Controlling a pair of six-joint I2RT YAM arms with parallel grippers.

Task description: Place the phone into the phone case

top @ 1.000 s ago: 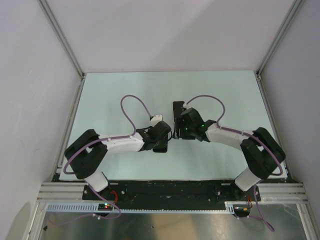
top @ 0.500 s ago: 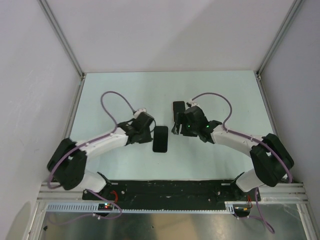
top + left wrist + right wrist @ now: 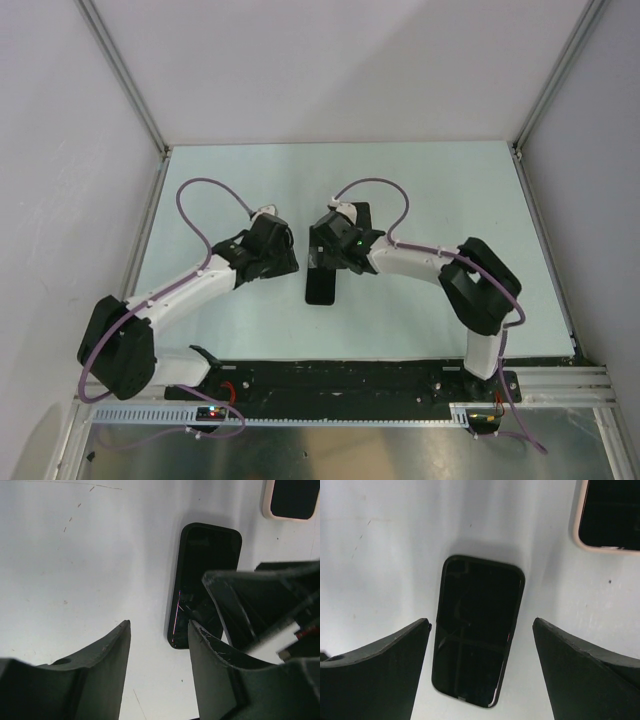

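Now, your right gripper (image 3: 481, 625) hangs wide open and empty, straddling the glossy black rectangular phone (image 3: 476, 600) flat on the pale table (image 3: 385, 545). Your left gripper (image 3: 160, 627), jaws parted on nothing, sits just left. The beige-rimmed phone case (image 3: 610, 512) lies apart, farther back, so I judge insertion not yet done.

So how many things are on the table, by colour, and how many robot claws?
Black phone-shaped thing: 1
Phone-shaped thing with a pale rim: 1
Robot claws, the left gripper and the right gripper, both open: 2
Total: 4
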